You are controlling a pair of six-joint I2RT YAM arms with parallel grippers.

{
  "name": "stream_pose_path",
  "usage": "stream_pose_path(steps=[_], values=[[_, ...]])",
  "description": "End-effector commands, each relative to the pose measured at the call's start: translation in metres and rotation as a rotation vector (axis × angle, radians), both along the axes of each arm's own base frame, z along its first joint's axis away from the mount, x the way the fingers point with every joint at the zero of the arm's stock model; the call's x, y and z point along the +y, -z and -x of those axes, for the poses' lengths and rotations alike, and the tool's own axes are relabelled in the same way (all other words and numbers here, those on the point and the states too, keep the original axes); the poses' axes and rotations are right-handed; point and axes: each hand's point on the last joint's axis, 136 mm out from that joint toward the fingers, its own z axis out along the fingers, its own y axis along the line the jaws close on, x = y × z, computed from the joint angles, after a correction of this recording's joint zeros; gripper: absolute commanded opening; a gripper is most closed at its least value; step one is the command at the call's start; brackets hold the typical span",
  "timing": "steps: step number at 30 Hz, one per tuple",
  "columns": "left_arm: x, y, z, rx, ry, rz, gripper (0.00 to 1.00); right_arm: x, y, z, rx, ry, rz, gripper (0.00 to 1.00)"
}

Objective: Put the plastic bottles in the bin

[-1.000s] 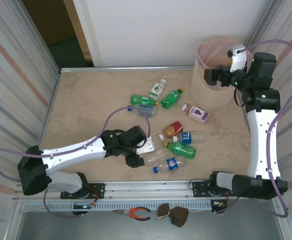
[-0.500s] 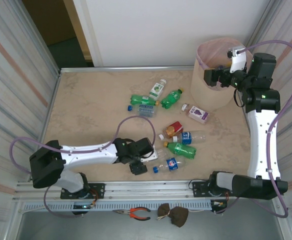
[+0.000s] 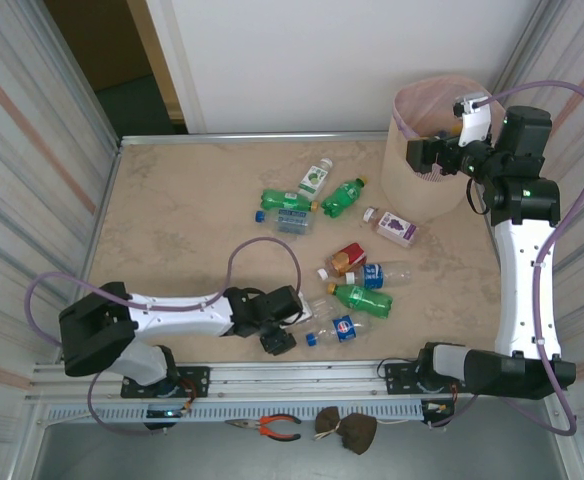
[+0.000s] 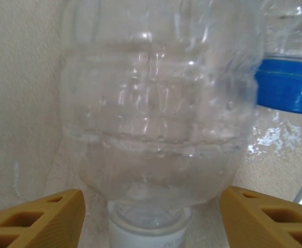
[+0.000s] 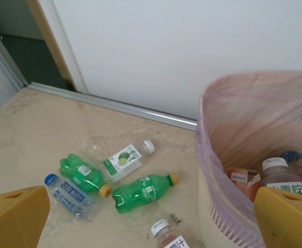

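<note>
Several plastic bottles lie mid-table: green ones [image 3: 287, 202] [image 3: 343, 196] [image 3: 362, 298], a purple-labelled one [image 3: 395, 227] and a blue-labelled one [image 3: 340, 328]. My left gripper [image 3: 277, 335] is low near the front edge, open, its yellow fingers [image 4: 37, 217] either side of the white cap of a clear bottle [image 4: 156, 119] without touching it. The bin [image 3: 412, 180] stands at the back right, with bottles [image 5: 280, 181] inside. My right gripper [image 3: 427, 155] hangs open at the bin's rim [image 5: 208, 134], holding nothing. The right wrist view has a green bottle [image 5: 143, 192] on the table below.
A second bottle's blue cap [image 4: 288, 85] lies just right of the clear bottle. The metal front rail [image 3: 302, 372] runs close in front of my left gripper. Pliers [image 3: 272, 427] and a brown lump [image 3: 347, 430] lie on the ledge below. Panelled walls close both sides.
My left arm has swung toward the near edge and its gripper has come down onto the clear bottle's cap end, the jaws narrowing a little. The right arm has not moved.
</note>
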Motion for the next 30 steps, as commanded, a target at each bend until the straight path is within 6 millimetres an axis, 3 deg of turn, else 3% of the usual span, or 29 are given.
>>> stream_pose_path(steps=[1, 9, 16, 30], values=[[0.001, 0.014, 0.004, 0.012, -0.034, 0.003, 0.67, 0.007, -0.004, 0.009, -0.014, -0.027, -0.007, 1.00], [0.000, 0.028, 0.009, 0.014, -0.014, -0.025, 0.54, 0.008, -0.007, 0.011, -0.020, -0.028, -0.003, 1.00], [0.001, 0.028, 0.009, 0.017, -0.020, -0.030, 0.45, 0.009, -0.009, 0.014, -0.025, -0.032, -0.002, 1.00], [0.011, 0.005, -0.001, -0.059, -0.085, 0.023, 0.29, 0.012, -0.014, 0.019, -0.039, -0.030, -0.003, 1.00]])
